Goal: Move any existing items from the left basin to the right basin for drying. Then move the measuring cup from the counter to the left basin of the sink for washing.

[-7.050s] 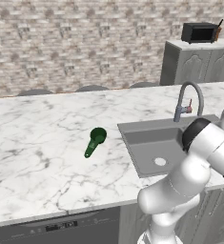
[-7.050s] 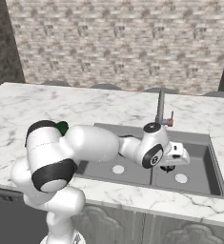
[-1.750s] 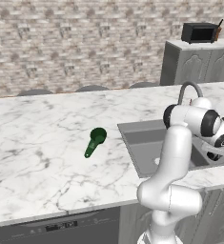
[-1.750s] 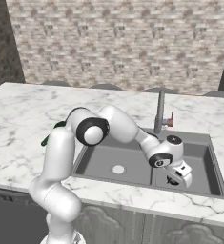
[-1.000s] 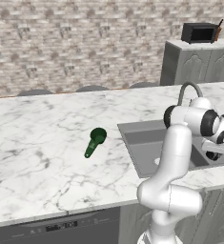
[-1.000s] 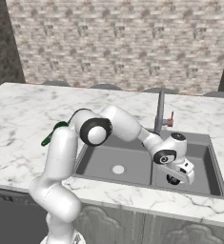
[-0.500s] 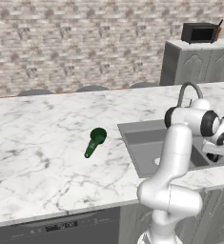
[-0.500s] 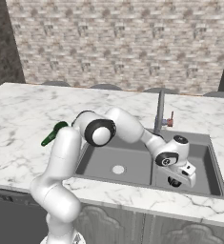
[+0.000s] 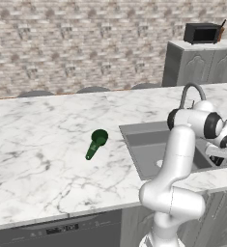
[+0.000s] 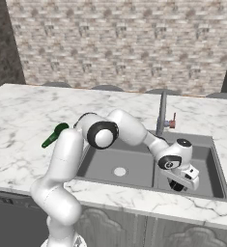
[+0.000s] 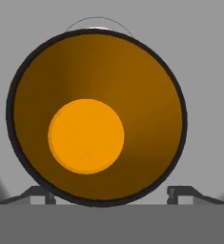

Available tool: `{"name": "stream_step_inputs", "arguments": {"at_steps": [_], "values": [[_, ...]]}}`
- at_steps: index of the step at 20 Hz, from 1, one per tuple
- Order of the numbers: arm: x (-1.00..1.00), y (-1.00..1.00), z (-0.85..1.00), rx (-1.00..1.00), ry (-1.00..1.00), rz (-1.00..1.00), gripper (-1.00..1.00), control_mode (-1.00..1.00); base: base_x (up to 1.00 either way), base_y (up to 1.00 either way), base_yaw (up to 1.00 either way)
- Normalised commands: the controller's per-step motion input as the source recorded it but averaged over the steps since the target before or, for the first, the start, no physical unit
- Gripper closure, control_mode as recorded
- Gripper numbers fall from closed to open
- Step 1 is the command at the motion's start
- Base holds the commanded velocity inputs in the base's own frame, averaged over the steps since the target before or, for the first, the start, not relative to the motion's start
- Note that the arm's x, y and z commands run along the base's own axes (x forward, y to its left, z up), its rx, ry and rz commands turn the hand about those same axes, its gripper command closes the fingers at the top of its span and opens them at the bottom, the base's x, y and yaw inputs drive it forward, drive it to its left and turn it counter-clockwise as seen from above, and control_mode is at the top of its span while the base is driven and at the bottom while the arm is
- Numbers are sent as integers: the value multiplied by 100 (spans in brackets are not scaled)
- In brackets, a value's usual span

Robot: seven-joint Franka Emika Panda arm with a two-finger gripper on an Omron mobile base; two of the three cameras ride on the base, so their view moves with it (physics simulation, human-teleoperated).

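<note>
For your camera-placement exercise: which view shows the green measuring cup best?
The left base view: the measuring cup lies whole on the counter, bowl and handle clear. In the right base view most of it shows, just left of the arm.

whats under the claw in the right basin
Directly below the claw sits the round orange thing with a black rim, on the grey floor of the right basin. A pale drain peeks out behind it; the rest of the drain is covered.
</note>
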Motion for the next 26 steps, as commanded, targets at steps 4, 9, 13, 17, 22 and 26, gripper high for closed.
{"name": "stream_step_inputs", "arguments": {"at_steps": [4, 9, 13, 17, 22, 26], "values": [[0, 0, 0, 0, -1, 0, -100, -100, 0, 0, 0], [0, 0, 14, 0, 0, 0, -100, -100, 0, 0, 0], [0, 1, 26, 0, 0, 0, -100, -100, 0, 0, 0], [-1, 4, 34, 0, 0, 0, -100, -100, 0, 0, 0], [-2, 4, 35, 0, 0, 0, -100, -100, 0, 0, 0], [-4, 6, 33, 0, 0, 0, -100, -100, 0, 0, 0]]}}
